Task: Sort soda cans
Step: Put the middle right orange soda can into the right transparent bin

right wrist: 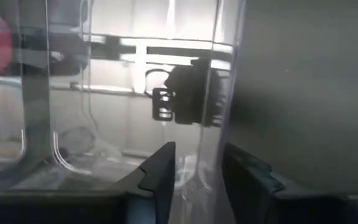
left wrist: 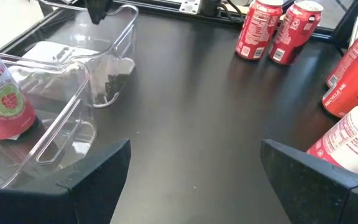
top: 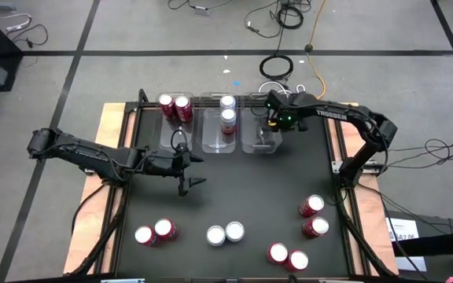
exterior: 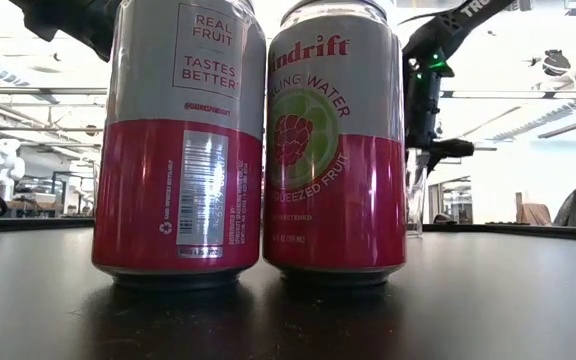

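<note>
Taking the middle clear bin as landmark: left of it, a second bin holds two red-bodied cans. The left end effector hovers just below and left of the middle bin, its arm stretched level across the tabletop, fingers spread wide and released, holding nothing. Two silver-topped cans stand inside the middle bin. Right of it, the right end effector points down over the third bin, letting go of the bin's clear wall. Eight cans stand in pairs well below the middle bin.
</note>
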Action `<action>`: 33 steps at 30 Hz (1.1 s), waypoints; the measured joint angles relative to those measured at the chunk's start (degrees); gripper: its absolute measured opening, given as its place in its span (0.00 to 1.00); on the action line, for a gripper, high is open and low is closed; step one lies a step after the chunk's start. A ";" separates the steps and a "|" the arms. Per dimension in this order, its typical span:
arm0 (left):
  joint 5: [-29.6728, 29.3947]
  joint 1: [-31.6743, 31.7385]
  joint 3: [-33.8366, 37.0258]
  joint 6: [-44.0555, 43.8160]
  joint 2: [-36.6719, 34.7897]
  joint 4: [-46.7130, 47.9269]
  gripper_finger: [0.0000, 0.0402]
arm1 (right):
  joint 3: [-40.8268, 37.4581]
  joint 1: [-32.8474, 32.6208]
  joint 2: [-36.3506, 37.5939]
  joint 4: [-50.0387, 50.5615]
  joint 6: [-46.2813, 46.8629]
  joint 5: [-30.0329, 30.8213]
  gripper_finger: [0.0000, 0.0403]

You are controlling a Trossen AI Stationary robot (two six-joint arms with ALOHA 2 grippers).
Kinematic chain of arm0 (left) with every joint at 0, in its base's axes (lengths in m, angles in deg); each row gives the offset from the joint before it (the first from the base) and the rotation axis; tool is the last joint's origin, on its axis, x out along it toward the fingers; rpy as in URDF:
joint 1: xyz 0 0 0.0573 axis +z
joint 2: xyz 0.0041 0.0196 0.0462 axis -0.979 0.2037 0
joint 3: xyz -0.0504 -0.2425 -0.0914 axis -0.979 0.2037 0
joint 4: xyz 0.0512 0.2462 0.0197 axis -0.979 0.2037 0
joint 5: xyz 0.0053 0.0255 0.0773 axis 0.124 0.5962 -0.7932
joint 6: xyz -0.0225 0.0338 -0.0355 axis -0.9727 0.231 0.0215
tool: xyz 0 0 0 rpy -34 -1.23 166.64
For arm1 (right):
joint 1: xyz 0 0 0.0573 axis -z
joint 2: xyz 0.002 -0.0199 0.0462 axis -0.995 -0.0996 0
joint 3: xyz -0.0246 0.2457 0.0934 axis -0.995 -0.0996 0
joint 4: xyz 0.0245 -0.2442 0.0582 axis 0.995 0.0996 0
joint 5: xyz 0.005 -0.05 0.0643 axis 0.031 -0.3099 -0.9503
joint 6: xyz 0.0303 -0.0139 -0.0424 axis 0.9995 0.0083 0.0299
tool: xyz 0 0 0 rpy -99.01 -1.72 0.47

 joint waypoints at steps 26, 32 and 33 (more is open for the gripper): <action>0.66 -0.24 0.00 -0.55 0.00 4.14 0.92 | 14.41 -29.59 18.98 29.97 6.07 9.85 0.52; 0.66 -0.24 0.00 -0.59 0.00 3.87 0.92 | 14.41 -32.52 20.67 28.15 6.22 10.22 0.53; 0.66 -0.24 0.00 -0.59 0.00 3.88 0.92 | 14.41 -32.74 20.65 27.84 6.39 10.20 0.53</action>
